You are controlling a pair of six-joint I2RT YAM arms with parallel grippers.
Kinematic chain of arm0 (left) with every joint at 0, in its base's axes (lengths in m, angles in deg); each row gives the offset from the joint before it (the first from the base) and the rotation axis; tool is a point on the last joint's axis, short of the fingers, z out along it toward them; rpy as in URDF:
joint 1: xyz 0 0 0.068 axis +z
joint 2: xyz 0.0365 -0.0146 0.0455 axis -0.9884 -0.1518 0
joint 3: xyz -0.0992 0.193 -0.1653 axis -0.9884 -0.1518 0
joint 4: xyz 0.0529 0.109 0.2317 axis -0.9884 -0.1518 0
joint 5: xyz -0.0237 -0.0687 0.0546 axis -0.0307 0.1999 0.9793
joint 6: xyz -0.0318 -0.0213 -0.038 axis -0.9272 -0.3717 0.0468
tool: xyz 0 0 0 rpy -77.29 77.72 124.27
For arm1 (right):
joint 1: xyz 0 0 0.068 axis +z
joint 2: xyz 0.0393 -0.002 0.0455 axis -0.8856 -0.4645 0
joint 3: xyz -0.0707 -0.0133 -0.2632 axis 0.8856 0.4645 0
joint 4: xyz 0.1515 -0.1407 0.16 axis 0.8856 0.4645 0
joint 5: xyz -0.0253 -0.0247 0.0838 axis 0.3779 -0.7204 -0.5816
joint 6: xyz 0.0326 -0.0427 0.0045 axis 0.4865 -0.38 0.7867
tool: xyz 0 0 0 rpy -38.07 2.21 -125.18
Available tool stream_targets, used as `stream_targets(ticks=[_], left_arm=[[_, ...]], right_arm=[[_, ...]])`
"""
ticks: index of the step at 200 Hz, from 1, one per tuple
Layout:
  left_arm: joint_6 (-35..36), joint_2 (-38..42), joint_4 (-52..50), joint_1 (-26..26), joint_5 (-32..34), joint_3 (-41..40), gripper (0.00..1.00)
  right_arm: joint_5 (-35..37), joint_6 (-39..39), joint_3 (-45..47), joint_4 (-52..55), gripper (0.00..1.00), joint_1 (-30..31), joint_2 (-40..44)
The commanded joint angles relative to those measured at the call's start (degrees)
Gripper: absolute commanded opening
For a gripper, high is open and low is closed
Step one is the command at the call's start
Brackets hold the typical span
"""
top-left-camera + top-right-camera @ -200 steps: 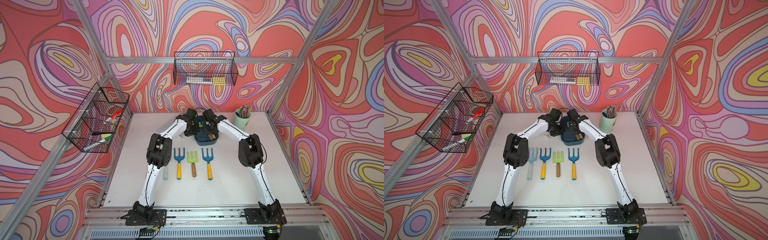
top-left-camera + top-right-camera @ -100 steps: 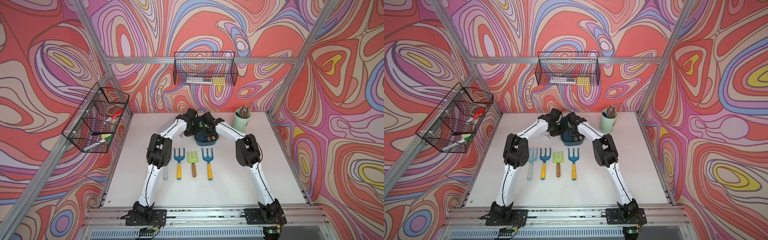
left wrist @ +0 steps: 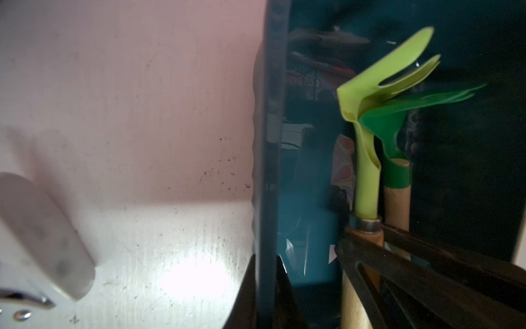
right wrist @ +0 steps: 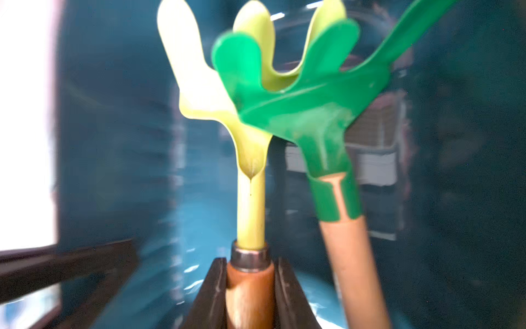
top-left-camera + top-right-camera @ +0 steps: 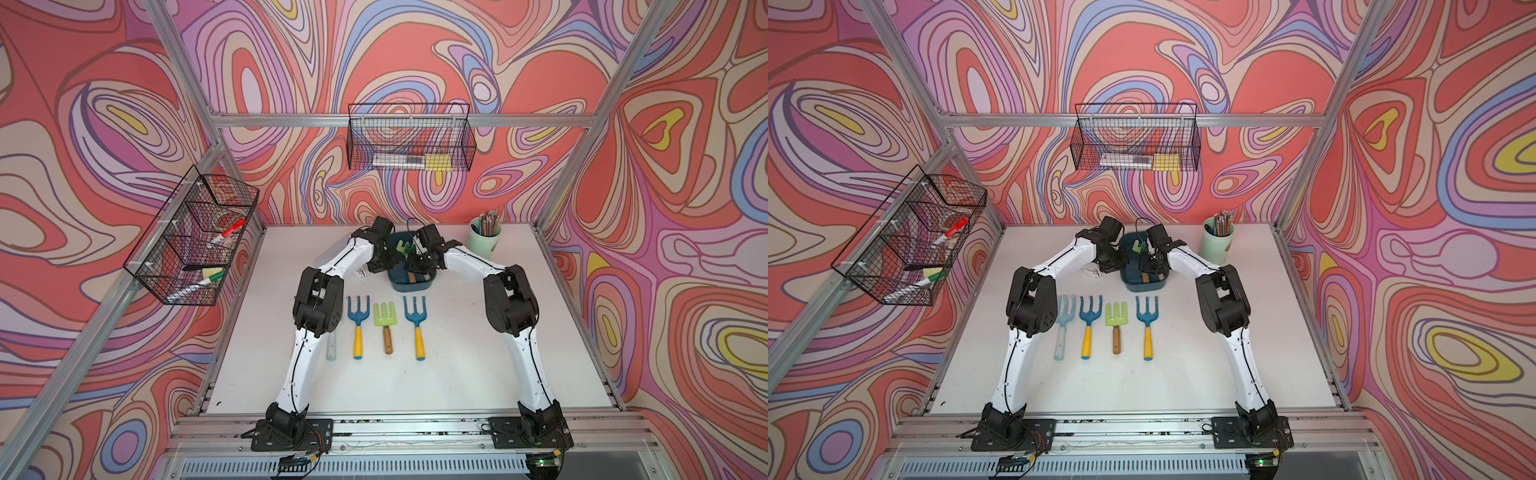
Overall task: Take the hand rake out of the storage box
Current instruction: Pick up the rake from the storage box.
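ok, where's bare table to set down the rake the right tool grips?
Free: the table between the right arm and the blue rake nearest it; also the front strip between the rake handles and the front rail. Crowded: the rake row and around the storage box, where left tool and right tool sit.

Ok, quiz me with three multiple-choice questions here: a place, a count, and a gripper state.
1. Where on the table is the mint cup? A front edge; B back, robot's right of the storage box; C inside the box.
2. Hand tools lying in a row before the box? A two; B six; C four.
3. The right gripper is: A shut on the lime rake's handle; B open; C shut on the cup.
B, it stands near the back edge; C, a top view shows four; A, its jaws squeeze the handle in the right wrist view.
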State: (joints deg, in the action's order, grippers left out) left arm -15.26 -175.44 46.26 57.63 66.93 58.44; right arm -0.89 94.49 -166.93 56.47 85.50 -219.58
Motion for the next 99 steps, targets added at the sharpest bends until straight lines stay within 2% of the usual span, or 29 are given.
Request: stream_targets(ticks=[1,76,99], left_arm=[[-0.06,-0.9,-0.49,-0.1,0.47,1.48,0.0],[-1.04,-1.2,-0.47,0.64,0.45,1.13,0.0],[-1.04,-0.94,-0.43,0.7,0.54,0.82,0.0]], right_arm=[[-8.92,5.04,1.88,-7.51,0.18,-1.17,3.24],[-16.98,8.7,2.54,-11.04,0.2,-1.82,6.64],[-15.85,9.29,2.56,-10.78,0.2,-1.98,8.22]])
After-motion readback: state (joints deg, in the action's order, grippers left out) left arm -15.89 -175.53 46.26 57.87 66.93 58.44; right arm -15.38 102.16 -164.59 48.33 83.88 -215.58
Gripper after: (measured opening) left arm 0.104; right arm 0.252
